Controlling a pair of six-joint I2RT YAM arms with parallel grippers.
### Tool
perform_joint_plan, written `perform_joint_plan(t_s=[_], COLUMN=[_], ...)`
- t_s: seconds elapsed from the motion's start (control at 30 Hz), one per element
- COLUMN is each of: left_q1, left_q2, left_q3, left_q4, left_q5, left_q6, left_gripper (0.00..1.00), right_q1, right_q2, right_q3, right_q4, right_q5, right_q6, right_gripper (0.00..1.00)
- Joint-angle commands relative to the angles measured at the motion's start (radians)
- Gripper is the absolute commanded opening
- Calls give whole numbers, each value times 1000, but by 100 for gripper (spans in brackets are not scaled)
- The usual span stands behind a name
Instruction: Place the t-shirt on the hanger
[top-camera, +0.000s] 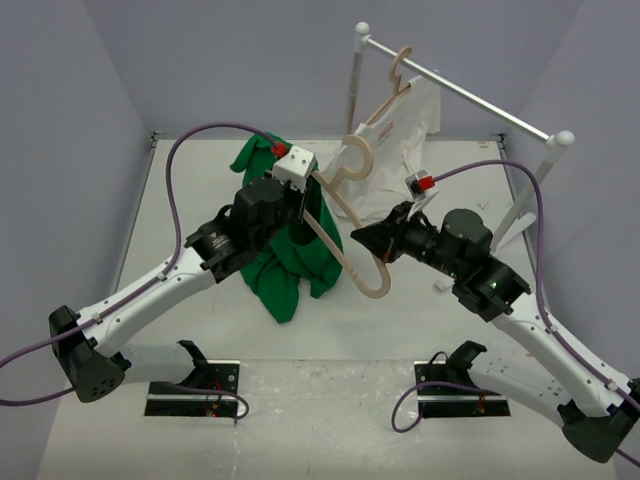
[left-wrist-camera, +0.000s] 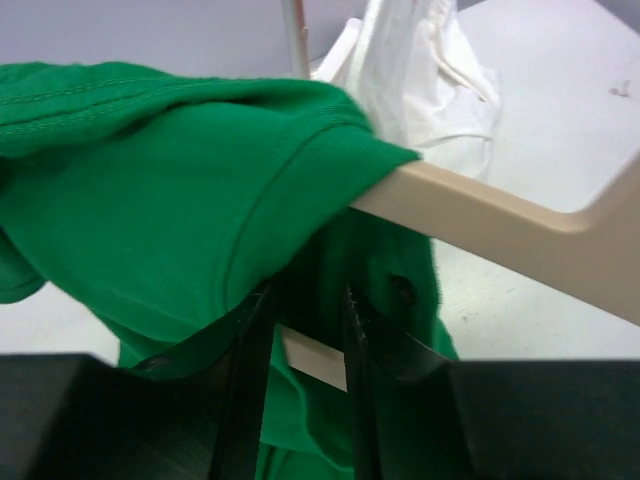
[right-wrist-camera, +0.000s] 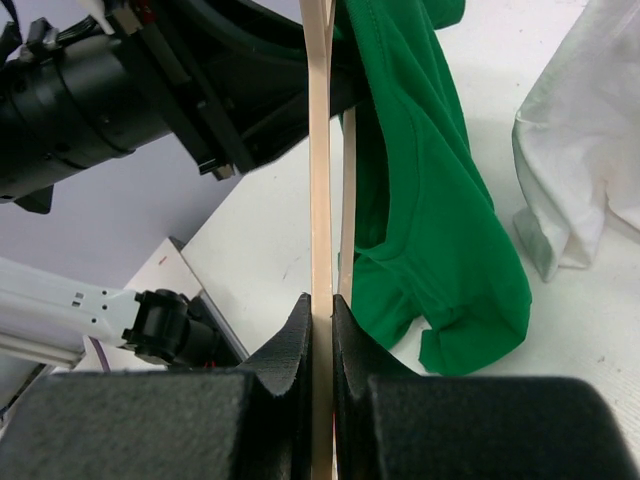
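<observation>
A plain emerald-green fabric t-shirt (top-camera: 290, 270) hangs bunched over one arm of a pale wooden clothes hanger (top-camera: 372, 283), above the white worktop (top-camera: 330, 330). The right gripper (right-wrist-camera: 322, 312) has its jaws clenched on the hanger. The left gripper (left-wrist-camera: 306, 320) straddles the fabric, though whether it grips is unclear. The hanger likely needs holding steady while the fabric is drawn along it.
</observation>
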Motion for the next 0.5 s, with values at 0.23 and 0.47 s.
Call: perform_joint_plan(t_s=[0.23, 0.47], left_q1=[5, 6], left_q2=[-14, -43], left_q3=[33, 17], left_q4=[86, 94], left_q5=[-151, -48], left_q6=[49, 48], left_gripper=[2, 0], right_q1=[4, 3], right_q2=[-44, -10], right_q3=[7, 13], right_q4=[66, 35], right_q5=[-44, 1], right_q6=[-2, -31], right_gripper=[0, 0])
